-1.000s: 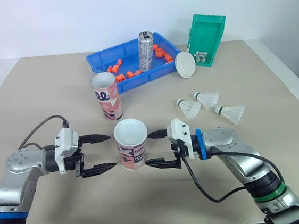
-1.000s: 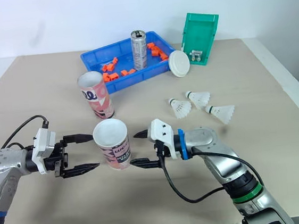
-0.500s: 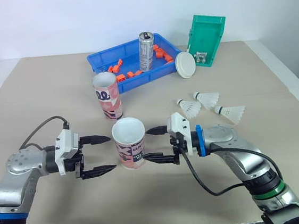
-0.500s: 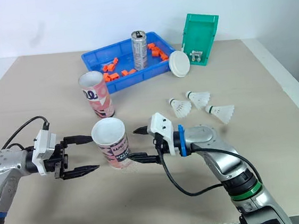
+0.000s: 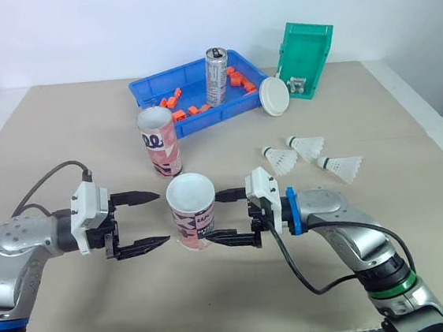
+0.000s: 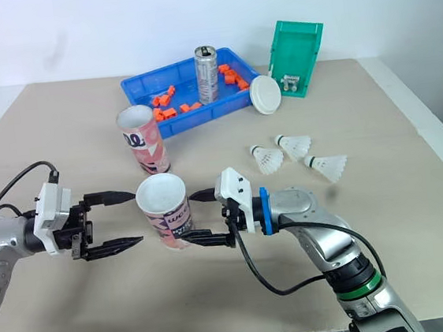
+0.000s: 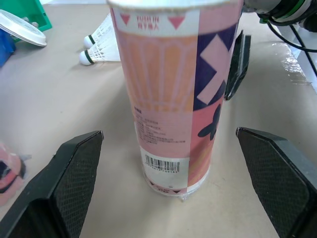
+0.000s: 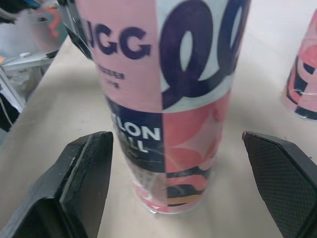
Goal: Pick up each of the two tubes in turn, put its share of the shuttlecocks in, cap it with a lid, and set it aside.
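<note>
Left gripper (image 5: 164, 216) and right gripper (image 5: 214, 216) level, spread wide, flanking front tube (image 5: 193, 216)

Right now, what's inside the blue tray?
Inside the blue tray stands a silver can, with small orange pieces scattered around it. The tray's near wall and the can hide part of its floor.

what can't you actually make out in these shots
- Near tube: in the head views its white lid hides the inside; the wrist views cut off its rim.
- Far tube: head views, inside hidden by its wall.
- Orange pieces in the blue tray: too small to identify.
- Metal parts in the green bin: too small to identify.
</note>
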